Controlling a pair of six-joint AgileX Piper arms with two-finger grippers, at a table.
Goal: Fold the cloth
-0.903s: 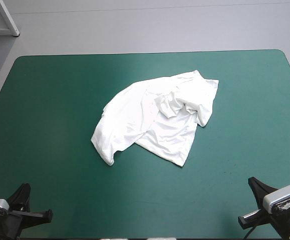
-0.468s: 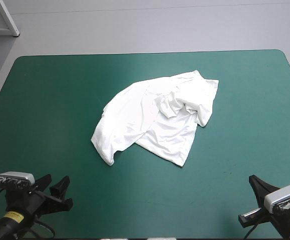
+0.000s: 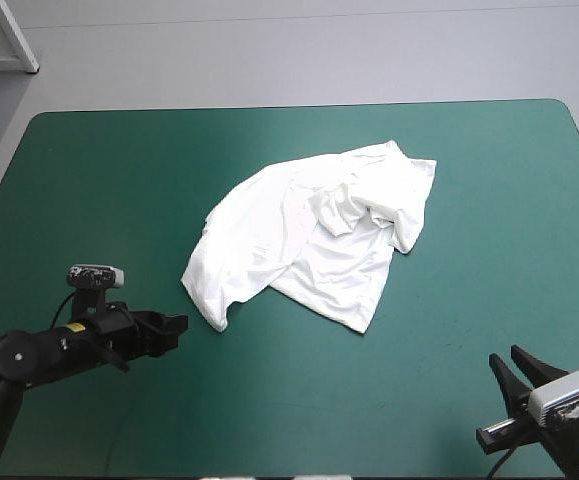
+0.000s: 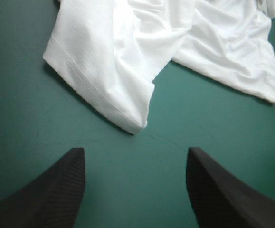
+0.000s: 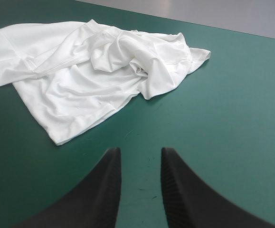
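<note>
T-shirt [image 3: 309, 240] looks limp, light: pinch the hem corner [image 4: 136, 124] just ahead of your left tool [image 4: 136, 151]. It and right tool [image 5: 140, 151] gape, empty.

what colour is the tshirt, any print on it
The T-shirt is plain white, no print showing; clearest in the left wrist view.

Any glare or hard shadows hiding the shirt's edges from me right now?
High view: the T-shirt is evenly lit, its edges plain against the table; a pale sheen lies only near the far edge. Left wrist view: a thin shadow under the corner ahead of the left gripper. Right wrist view: folds softly shaded, no glare.
</note>
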